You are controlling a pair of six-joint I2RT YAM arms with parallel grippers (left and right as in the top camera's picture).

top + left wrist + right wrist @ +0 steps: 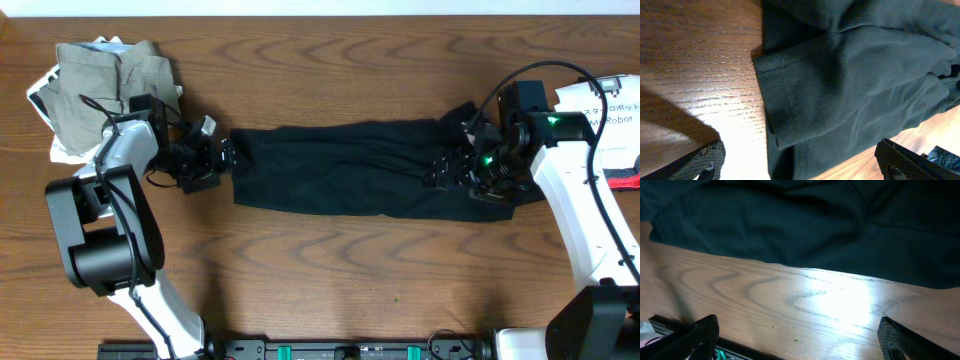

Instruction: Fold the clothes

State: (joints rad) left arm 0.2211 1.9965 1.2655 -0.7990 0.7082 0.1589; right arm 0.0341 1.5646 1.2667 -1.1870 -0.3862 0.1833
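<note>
Overhead: the black shirt [340, 180], folded to a long band, lies across the bench [330, 285]; left pincer [226, 156] and right pincer [447, 168] flank its ends; khaki garments [105, 85] heaped far left. Left wrist: pincer spread over the shirt's hem, unheld. Right wrist: pincer spread above bare wood. Next, probably: pinch an end, fold crosswise. No containers.

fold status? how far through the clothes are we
Done: a khaki-grey garment lies folded at the far left corner on a white printed one. The black shirt is already narrowed into a long band. In hand: the left gripper and right gripper sit open at the band's two ends, gripping nothing. Left: probably folding the band's ends in to make a compact stack.
</note>
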